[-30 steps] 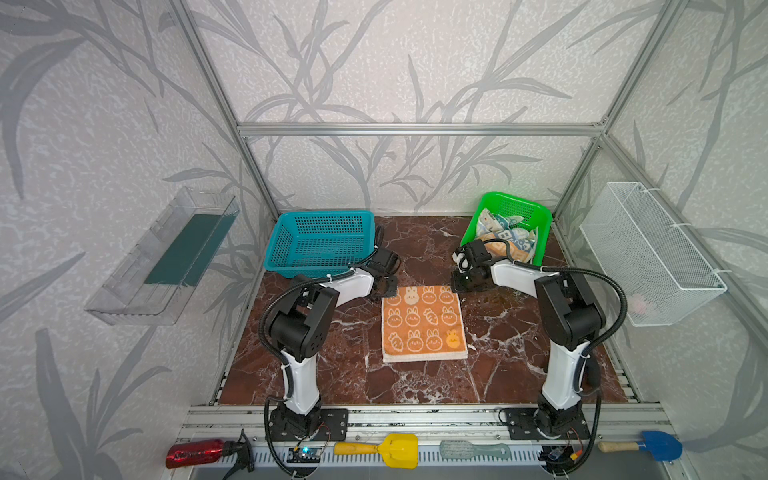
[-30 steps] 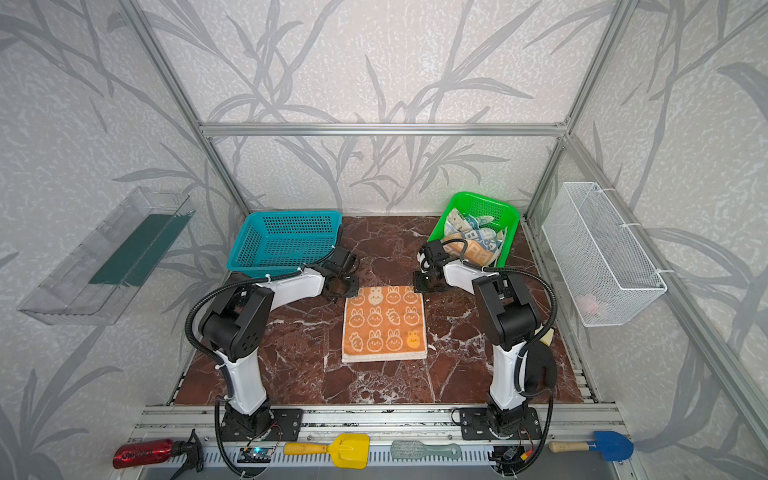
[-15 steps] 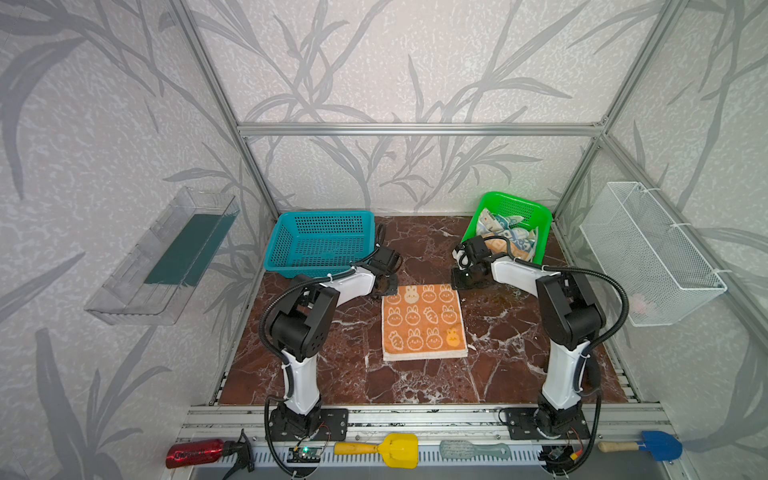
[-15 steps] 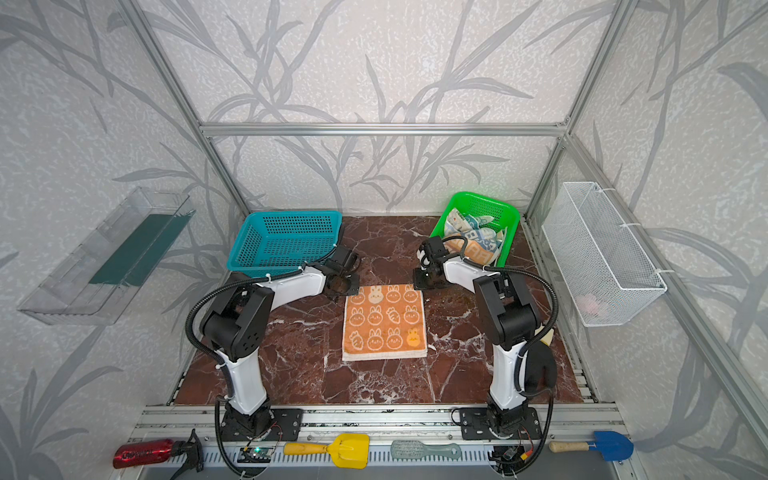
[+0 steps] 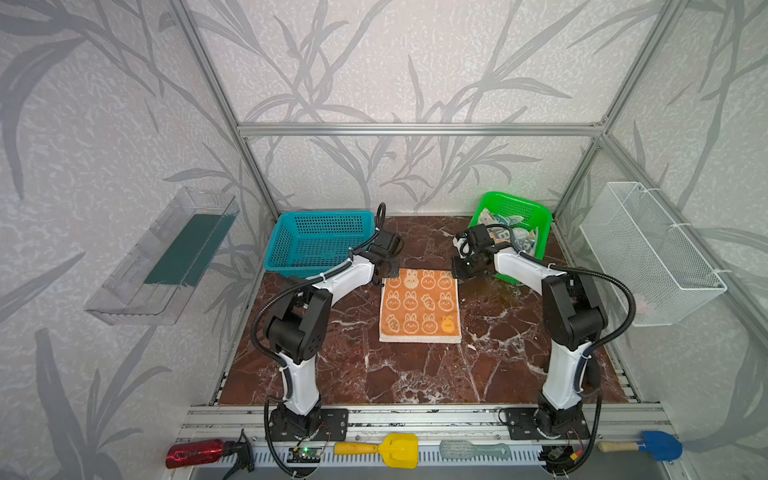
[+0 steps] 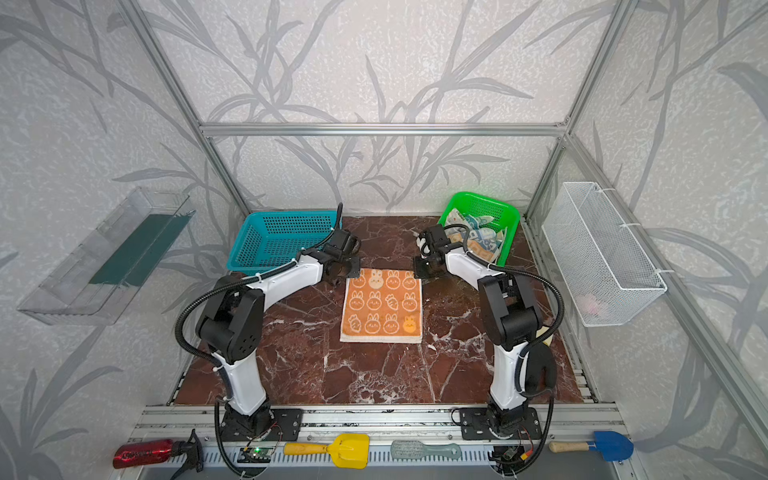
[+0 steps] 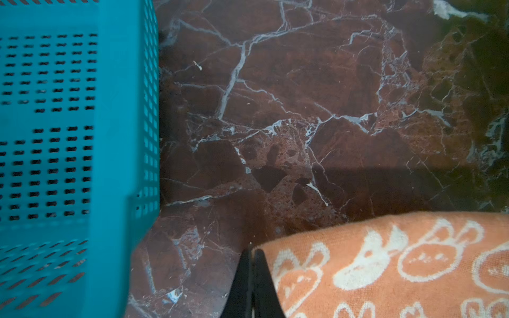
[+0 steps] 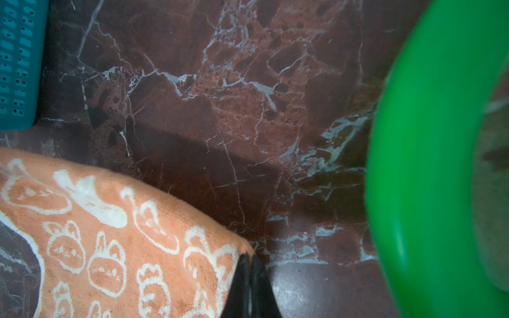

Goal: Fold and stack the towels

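An orange towel (image 5: 419, 305) (image 6: 381, 305) with white bunnies lies spread in the middle of the marble table. My left gripper (image 5: 384, 280) (image 7: 252, 256) is shut on its far left corner, with the orange towel (image 7: 385, 269) just beside the fingers. My right gripper (image 5: 456, 274) (image 8: 249, 260) is shut on the far right corner of the orange towel (image 8: 110, 247). That far edge looks slightly raised, with a shadow under it. More towels (image 5: 511, 237) (image 6: 478, 237) lie crumpled in the green basket (image 5: 517, 199) at the back right.
A teal basket (image 5: 320, 241) (image 7: 68, 137) stands at the back left, close to my left wrist. The green basket (image 8: 427, 165) is near my right wrist. A white wire basket (image 5: 648, 253) hangs on the right wall and a clear tray (image 5: 166, 257) on the left.
My left gripper's jaws have closed at the towel's far left corner. My right gripper stays shut at the far right corner, and the towel has moved a little toward the back, its far edge lifted.
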{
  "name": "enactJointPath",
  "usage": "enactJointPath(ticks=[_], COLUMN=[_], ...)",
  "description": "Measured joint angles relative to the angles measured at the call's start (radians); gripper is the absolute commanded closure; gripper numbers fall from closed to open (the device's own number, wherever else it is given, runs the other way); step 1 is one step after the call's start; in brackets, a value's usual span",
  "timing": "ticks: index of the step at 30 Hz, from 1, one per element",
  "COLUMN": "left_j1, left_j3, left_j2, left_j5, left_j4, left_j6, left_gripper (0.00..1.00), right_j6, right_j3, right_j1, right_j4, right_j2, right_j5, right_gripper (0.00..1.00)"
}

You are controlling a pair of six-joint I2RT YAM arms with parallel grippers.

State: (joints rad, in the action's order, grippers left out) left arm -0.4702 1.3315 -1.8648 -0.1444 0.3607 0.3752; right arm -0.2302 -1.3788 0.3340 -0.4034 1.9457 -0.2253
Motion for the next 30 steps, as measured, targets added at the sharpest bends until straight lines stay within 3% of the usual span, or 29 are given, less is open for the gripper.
enactJointPath(ticks=[8, 18, 30], left_j1=[-0.006, -0.010, -0.097], left_j3=[-0.118, -0.341, -0.514], left_j2=[0.146, 0.295, 0.313], left_j5=[-0.007, 0.080, 0.120], left_j4=[-0.010, -0.060, -0.115], left_j6=[0.003, 0.060, 0.157], left_gripper=[1.00, 1.00, 1.00], right_j6=[-0.008, -0.045, -0.114], right_j3=[0.125, 0.369, 0.529], right_j1=[0.001, 0.070, 0.112], right_j4=[0.008, 0.039, 0.087], right_j2=[-0.147, -0.332, -0.334], right_j5=[-0.022, -0.045, -0.040], right_gripper=[1.00, 1.00, 1.00])
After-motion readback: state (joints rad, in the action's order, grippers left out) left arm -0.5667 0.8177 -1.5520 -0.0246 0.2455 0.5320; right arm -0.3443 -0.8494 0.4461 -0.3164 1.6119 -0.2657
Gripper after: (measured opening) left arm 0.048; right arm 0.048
